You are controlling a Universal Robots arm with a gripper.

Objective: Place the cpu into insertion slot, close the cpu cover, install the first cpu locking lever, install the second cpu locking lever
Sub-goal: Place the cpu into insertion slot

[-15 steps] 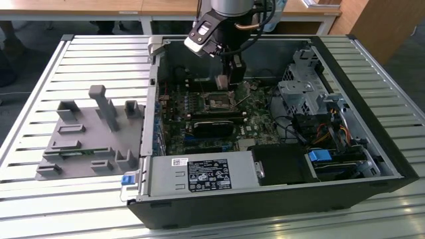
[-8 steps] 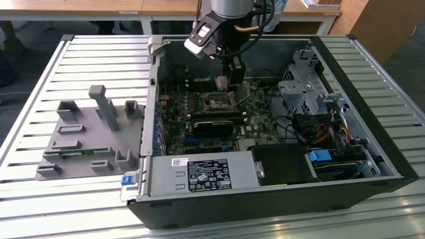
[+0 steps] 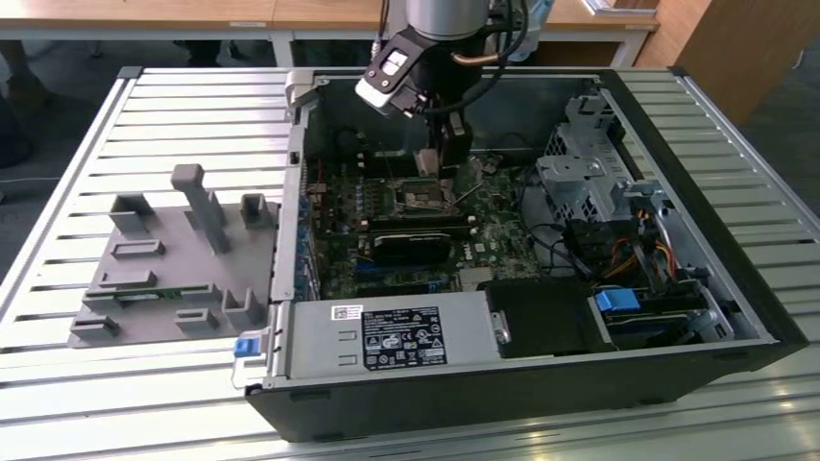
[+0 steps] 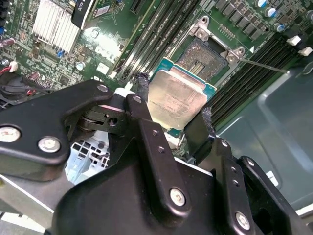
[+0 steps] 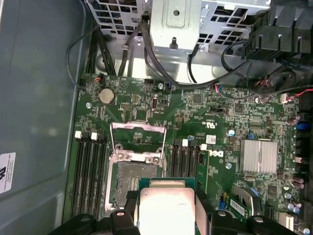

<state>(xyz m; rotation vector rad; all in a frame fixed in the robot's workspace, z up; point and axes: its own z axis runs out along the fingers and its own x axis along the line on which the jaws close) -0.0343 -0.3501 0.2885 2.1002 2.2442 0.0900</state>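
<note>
**A:** Gripper (image 4: 174, 102) status?
**B:** Fingers (image 4: 144, 112) closed on the cpu (image 4: 182, 92), pinching 2 opp. edges. Chip's metal top faces the wrist cams.
**A:** Slot?
**B:** Insertion slot (image 4: 203, 55) is just past the chip, contacts showing. In the first wrist view the cpu overlaps its near edge. Can't tell if they touch.
**A:** Cover?
**B:** Cpu cover (image 5: 139, 126) is flipped up at the slot's far side, board visible thru its window. A thin lever rod (image 4: 264, 65) sticks out from a slot corner.
**A:** Around it?
**B:** Long black memory slots (image 5: 89, 176) on both sides, finned heatsink (image 5: 259, 156) further off. Coin cell (image 5: 105, 95) and cables (image 5: 149, 54) beyond the cover, then the drive cage (image 5: 176, 19).
**A:** Exterior view?
**B:** Arm (image 3: 443, 19) reaches down into the open PC case (image 3: 513, 399). Grey fixture (image 3: 167, 269) sits on the slatted table (image 3: 167, 106), at the exterior view's left.
</note>
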